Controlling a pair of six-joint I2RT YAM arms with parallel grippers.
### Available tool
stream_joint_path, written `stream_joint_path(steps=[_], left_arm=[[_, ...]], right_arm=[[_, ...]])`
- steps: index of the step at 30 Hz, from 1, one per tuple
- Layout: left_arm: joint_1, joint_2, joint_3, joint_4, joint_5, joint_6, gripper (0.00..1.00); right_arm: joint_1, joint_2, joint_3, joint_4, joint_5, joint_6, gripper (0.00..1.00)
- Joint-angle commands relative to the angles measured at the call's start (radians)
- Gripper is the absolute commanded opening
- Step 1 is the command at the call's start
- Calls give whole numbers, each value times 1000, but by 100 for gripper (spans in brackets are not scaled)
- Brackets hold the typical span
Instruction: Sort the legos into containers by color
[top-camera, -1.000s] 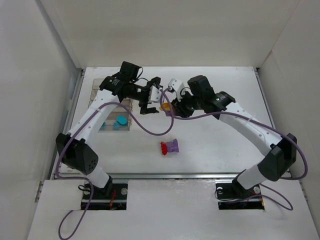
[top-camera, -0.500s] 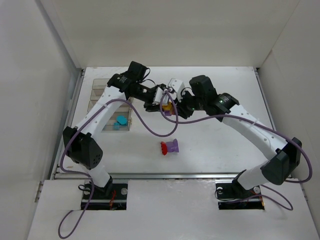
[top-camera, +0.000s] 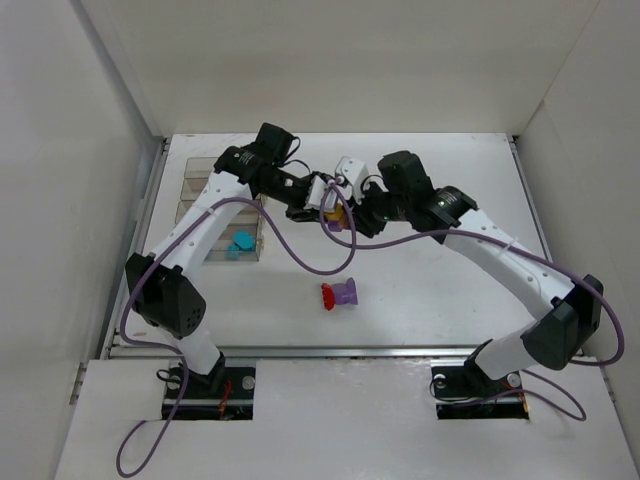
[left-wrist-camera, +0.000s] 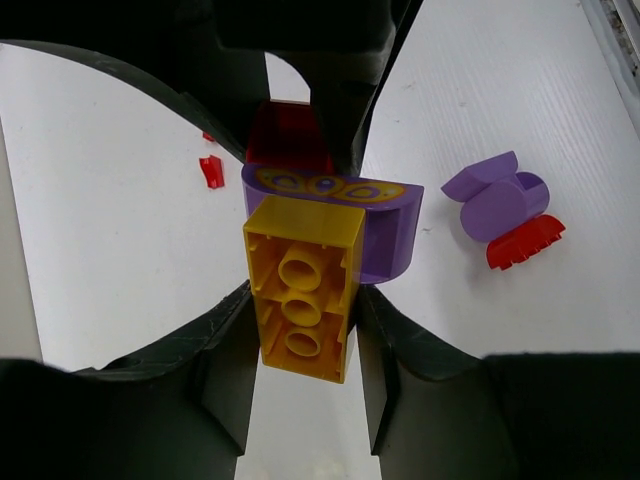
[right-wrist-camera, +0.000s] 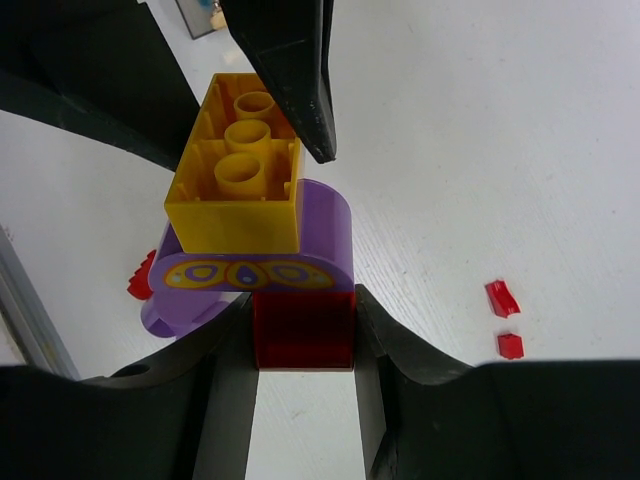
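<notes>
Only wrist-side: left claw (left-wrist-camera: 303, 335) tight around yellow brick (left-wrist-camera: 303, 285), right claw (right-wrist-camera: 302, 315) around red brick (right-wrist-camera: 302, 335).

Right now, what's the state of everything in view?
left gripper, shut on yellow brick
right gripper, shut on red brick
purple brick, joined between both, not yet pulled apart
purple-red clump, lying loose on table
containers, nearest one holds cyan bricks

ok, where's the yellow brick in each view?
Top external: yellow brick just above centre, between left gripper and right gripper.
Left wrist: brick dead centre, between its fingers.
Right wrist: brick upper left of centre, beyond the clamped red brick.
Shared landmark: the purple arched piece with oval print, joined to it.
</notes>
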Motion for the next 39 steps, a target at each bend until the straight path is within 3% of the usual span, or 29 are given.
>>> stream_joint_path(steps=[1,9,23,29,34,39], left_arm=[[15,-11,29,-19,-10,16,0],[72,-38,7,-19,-48,-5,0],[72,-66,-42,-19,-82,-25,0],[101,-86,-98,27,-82,-125,0],[196,-141,-241,242,-122,-342,0],[293,-175,-364,645,-319,-683,0]], right_arm=[[27,3,4,53,-7,-9,0],[-10,40,-79,62,59,60,0],[-54,112,-177,71,151,112,0],[-54,101,-177,102,151,149,0],[-65,101,-187,138,151,198,0],[-76,110,-165,180,141,221,0]])
